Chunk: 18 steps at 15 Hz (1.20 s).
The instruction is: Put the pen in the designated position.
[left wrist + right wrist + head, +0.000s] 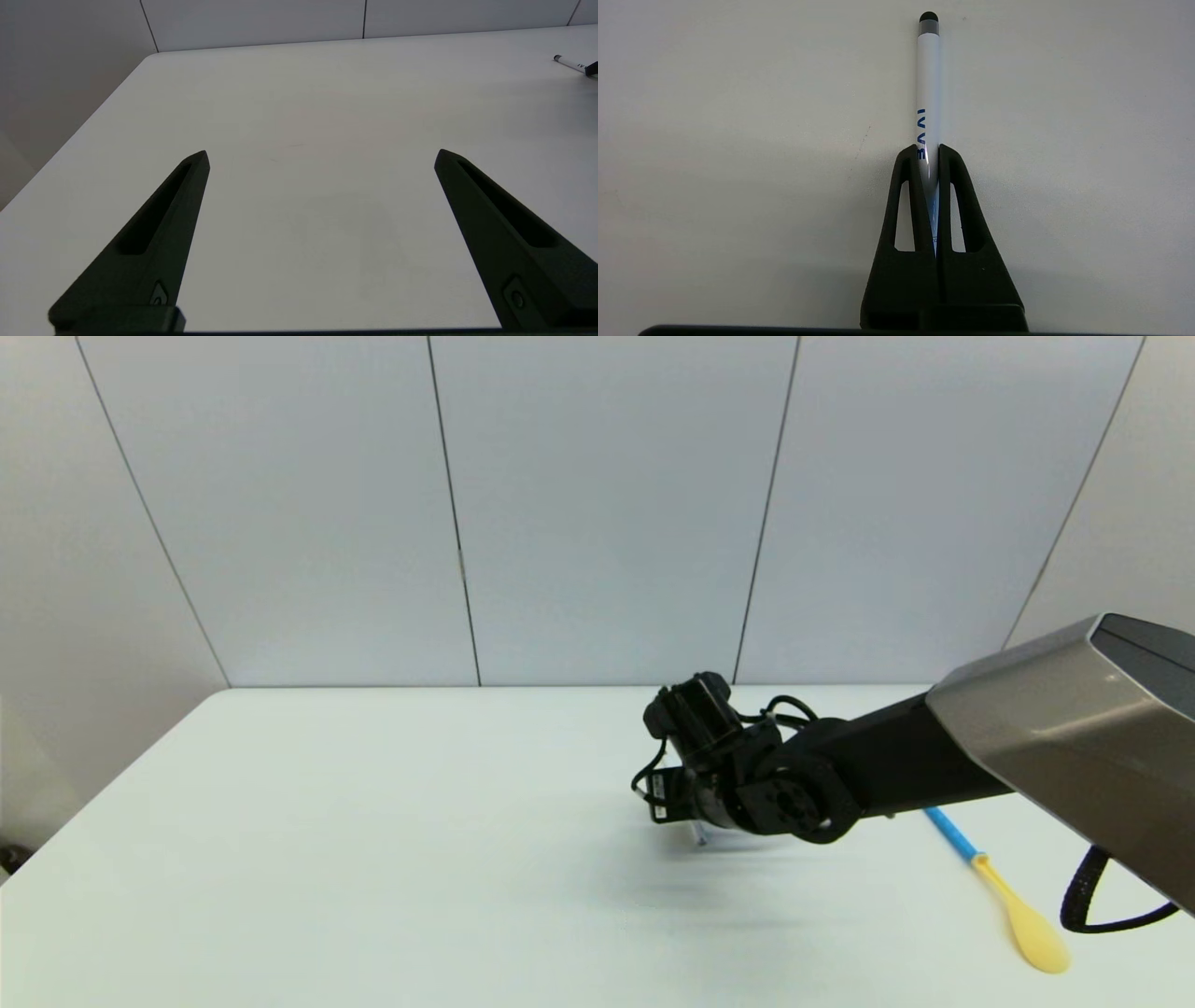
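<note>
We see our right arm as a matte black tube under a bronze-grey angular shell, black cables looping at the wrist. Our gripper fingers are black, tapered and slotted, with small screws.

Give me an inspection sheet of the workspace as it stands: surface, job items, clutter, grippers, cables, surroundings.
Surface: white table, plain, no marked target patch seen.
Job items: pen, white with a dark tip and blue lettering, clamped along its length between the right fingers; whether it rests on the table cannot be told.
Clutter: spoon, yellow bowl and blue handle, lying on the table's right side, partly under the right arm.
Grippers: right gripper shut on the pen, low over the middle of the table; left gripper open, holding nothing, over bare tabletop.
Cables: black cables looped at the right wrist; a black hose under the right arm.
Surroundings: pale panelled wall behind the table.
</note>
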{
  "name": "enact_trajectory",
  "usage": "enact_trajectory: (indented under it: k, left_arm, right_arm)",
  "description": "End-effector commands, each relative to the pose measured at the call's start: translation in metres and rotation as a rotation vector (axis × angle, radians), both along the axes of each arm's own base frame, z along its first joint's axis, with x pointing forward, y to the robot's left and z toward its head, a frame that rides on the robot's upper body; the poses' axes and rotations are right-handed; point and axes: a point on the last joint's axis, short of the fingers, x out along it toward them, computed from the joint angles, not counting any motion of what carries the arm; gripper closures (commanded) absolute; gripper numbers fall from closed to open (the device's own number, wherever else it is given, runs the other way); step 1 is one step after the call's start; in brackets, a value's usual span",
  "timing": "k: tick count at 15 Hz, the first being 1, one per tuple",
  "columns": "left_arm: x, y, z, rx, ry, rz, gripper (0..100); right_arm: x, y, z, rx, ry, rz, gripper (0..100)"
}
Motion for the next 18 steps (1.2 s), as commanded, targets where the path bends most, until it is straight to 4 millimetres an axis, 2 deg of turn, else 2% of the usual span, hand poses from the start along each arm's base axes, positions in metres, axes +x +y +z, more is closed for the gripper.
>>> enact_trajectory:
  k: [1, 5, 10, 18]
  left_arm:
    - [0.001, 0.000, -0.003, 0.001, 0.012, 0.000, 0]
    - [0.001, 0.000, -0.003, 0.001, 0.012, 0.000, 0]
    - [0.001, 0.000, -0.003, 0.001, 0.012, 0.000, 0]
    - [0.001, 0.000, -0.003, 0.001, 0.012, 0.000, 0]
  right_arm:
    - [-0.001, 0.000, 0.000, 0.001, 0.000, -0.002, 100]
    - [-0.002, -0.003, 0.023, 0.032, -0.045, -0.004, 100]
    - [-0.013, -0.016, 0.056, 0.047, -0.059, -0.024, 100]
    - [-0.019, -0.058, 0.116, 0.102, -0.197, -0.084, 100]
